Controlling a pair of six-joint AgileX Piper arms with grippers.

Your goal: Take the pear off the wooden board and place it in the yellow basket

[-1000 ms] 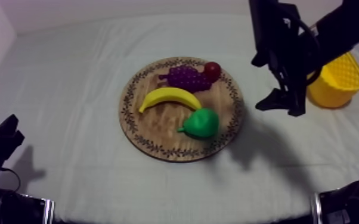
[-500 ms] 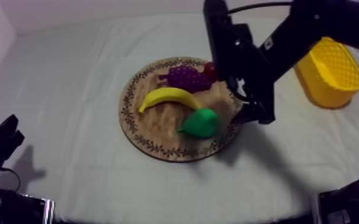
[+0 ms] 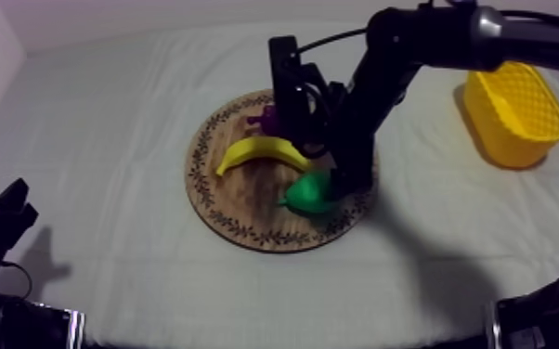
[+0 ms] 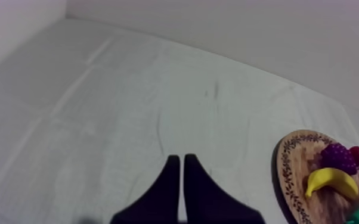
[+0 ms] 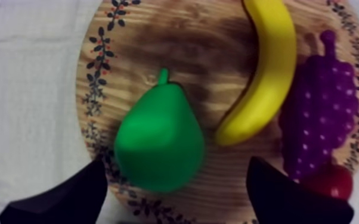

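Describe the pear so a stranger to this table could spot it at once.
Find the round wooden board with the patterned rim in the middle of the table. Among the toy fruit on it, the pear lies beside the yellow banana. It alone is green, plump with a short stem.

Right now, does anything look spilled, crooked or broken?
Nothing stands out. The pear, banana, grapes and small red fruit lie on the wooden board; the yellow basket stands apart; the right fingers are open either side of the pear.
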